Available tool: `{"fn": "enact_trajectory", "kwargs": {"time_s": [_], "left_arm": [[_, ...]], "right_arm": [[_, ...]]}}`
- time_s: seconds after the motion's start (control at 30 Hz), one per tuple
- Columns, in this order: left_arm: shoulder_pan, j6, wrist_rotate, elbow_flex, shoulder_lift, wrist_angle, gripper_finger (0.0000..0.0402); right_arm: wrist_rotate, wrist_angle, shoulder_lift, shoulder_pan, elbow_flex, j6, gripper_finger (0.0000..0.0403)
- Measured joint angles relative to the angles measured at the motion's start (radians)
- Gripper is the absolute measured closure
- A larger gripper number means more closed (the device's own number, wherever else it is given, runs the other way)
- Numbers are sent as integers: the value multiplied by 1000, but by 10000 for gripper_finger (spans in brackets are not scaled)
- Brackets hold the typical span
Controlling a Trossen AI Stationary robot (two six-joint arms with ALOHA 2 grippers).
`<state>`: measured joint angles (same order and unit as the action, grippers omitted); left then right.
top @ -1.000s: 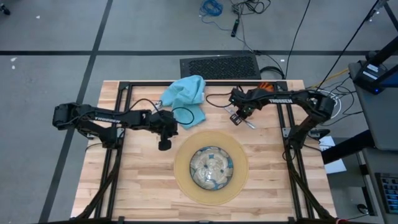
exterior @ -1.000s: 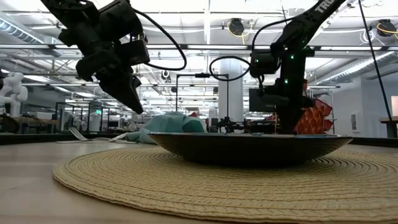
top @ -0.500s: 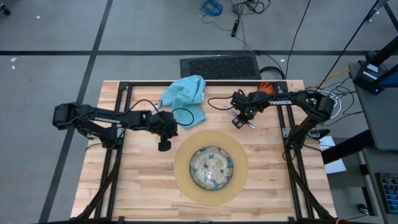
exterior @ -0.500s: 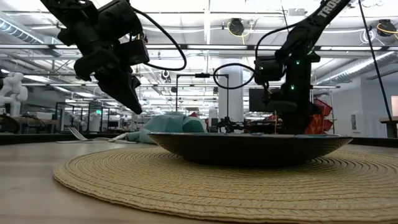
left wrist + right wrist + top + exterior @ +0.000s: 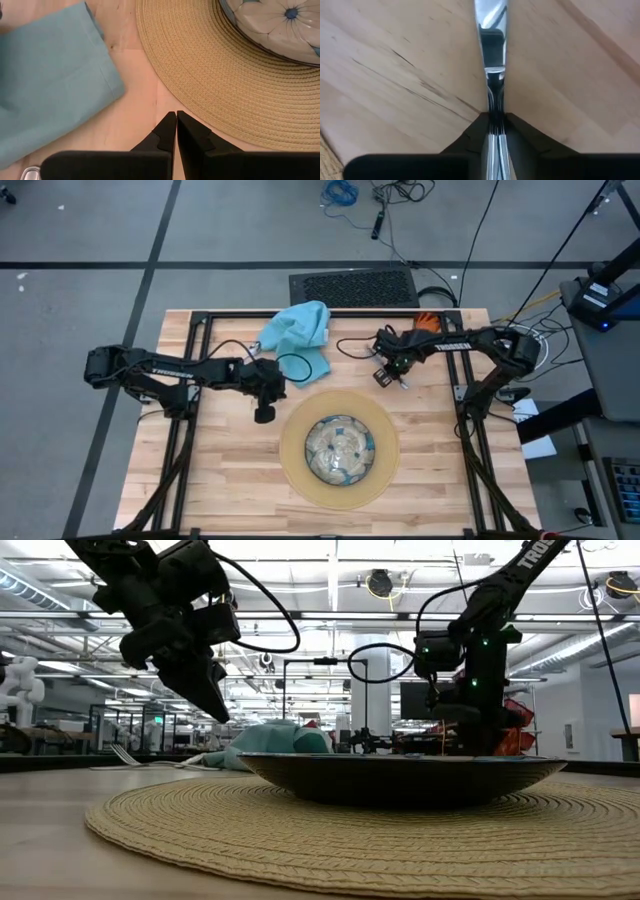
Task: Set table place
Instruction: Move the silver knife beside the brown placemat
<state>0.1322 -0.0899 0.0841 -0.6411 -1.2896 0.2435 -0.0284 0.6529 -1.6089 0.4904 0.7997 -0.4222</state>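
The round tan mat (image 5: 300, 470) lies on the wooden table (image 5: 220, 490) with the patterned bowl (image 5: 340, 448) on its middle. The teal napkin (image 5: 297, 328) lies crumpled at the far edge. The small orange cup (image 5: 428, 321) stands at the far right. My right gripper (image 5: 385, 374) is beyond the mat's far right rim, shut on a silver knife (image 5: 491, 45). My left gripper (image 5: 264, 413) hangs shut and empty above the table, just left of the mat, between the napkin (image 5: 50, 85) and the mat (image 5: 225, 90). My right gripper pinches the silver knife between its two fingers, where the handle meets the blade (image 5: 494, 107). The blade runs on straight ahead past the fingertips, low over the wood. Whether its free end touches the table, I cannot tell.
Black frame rails (image 5: 200, 330) run along the table's far and side edges, and a black cable loop (image 5: 305, 365) lies by the napkin. A bit of silver cutlery (image 5: 29, 174) shows near the left gripper. Bare wood lies left and right of the mat.
My right gripper has gone down a little toward the table with the knife, still shut on it.
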Motion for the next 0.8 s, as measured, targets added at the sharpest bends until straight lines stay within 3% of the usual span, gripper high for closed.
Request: {"fn": "enact_trajectory", "kwargs": {"time_s": [0.37,0.8], "left_arm": [[-5,-30,0,0,0,0,402],[-29,-50,-1,0,0,1,402]], "right_arm": [[-24,70,-2,-150,-2,-203,386],[-26,153,-3,-471,-5,-641,389]]}}
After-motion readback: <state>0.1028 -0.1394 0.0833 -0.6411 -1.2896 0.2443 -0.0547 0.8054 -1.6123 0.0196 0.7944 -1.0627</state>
